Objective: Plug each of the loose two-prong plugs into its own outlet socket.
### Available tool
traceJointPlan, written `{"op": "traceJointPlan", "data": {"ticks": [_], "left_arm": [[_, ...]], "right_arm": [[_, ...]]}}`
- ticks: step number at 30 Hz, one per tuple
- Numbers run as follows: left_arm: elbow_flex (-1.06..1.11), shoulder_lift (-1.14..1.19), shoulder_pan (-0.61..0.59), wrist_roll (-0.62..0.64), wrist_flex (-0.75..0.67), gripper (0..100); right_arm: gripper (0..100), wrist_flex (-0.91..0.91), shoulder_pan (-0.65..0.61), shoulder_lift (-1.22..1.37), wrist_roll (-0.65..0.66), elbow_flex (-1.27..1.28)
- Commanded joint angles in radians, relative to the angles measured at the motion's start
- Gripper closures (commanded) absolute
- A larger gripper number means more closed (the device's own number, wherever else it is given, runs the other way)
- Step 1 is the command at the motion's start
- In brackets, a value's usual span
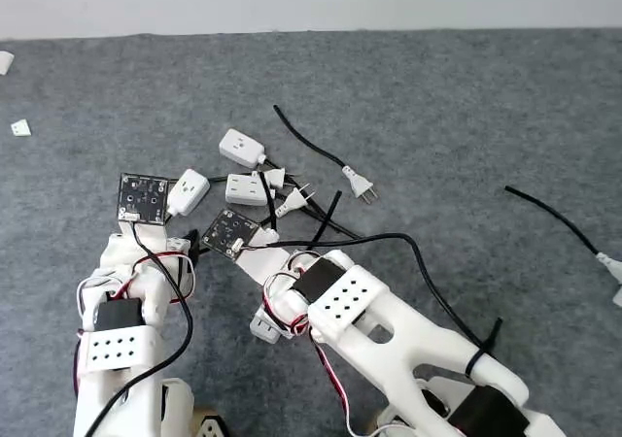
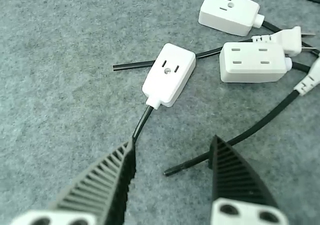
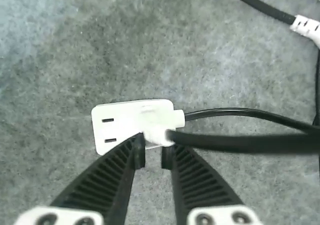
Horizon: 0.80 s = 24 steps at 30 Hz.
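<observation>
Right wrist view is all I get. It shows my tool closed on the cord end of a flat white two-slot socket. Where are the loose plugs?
Observer: Farther out on the grey mat than your right tool and its flat white two-slot socket, the high view shows three. One white two-prong plug and a second plug lie beside a white rectangular socket block; a third plug lies apart on its black cord.
Operator: Is the other arm holding anything?
Observer: No. The left tool is open and empty, pointed at a white three-hole socket.
Operator: Any other free socket?
Observer: A second three-hole socket lies farther back than the block, nothing plugged in.
</observation>
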Motion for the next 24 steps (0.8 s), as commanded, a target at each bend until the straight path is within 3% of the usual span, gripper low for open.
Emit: {"op": "traceJointPlan", "data": {"ticks": [1, 17, 22, 24], "left_arm": [[-0.005, -0.023, -0.005, -0.009, -0.011, 77], [-0.005, -0.023, -0.005, -0.009, -0.011, 77], [-0.005, -0.023, -0.005, -0.009, -0.011, 77], [-0.005, -0.023, -0.005, -0.009, -0.011, 77]], "right_arm": [[88.6, -0.016, 0.013, -0.019, 0.015, -0.006], [88.8, -0.093, 0.007, -0.018, 0.044, 0.04], [99.5, -0.09, 0.007, -0.018, 0.048, 0.04], [97.9, -0.09, 0.008, -0.018, 0.048, 0.04]]}}
